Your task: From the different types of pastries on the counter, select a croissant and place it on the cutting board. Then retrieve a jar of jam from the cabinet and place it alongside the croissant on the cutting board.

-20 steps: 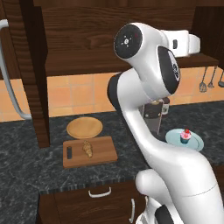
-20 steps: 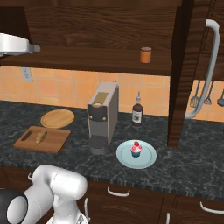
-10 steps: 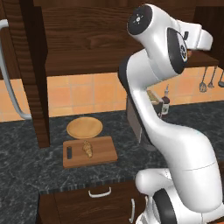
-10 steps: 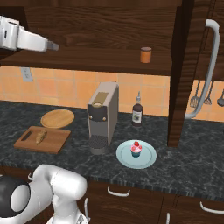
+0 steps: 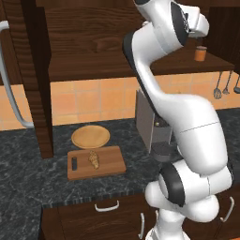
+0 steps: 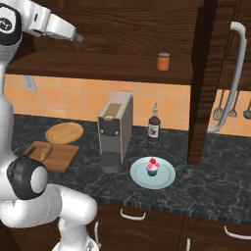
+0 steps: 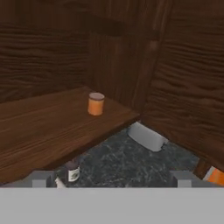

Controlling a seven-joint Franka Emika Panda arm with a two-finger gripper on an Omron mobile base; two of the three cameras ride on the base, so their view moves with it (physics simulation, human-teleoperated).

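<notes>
The kitchen has dark wood cabinets, orange wall tiles and a dark speckled bench. Inside the open cabinet, the jar of jam stands upright on the shelf, near its front edge. The end effector is raised to the level of the cabinet, well apart from the jar, with its fingers spread wide and nothing between them. On the bench, the croissant lies on the cutting board, just in front of a round wooden plate. A coffee machine, a dark bottle and a cupcake on a pale blue plate stand further to the right.
</notes>
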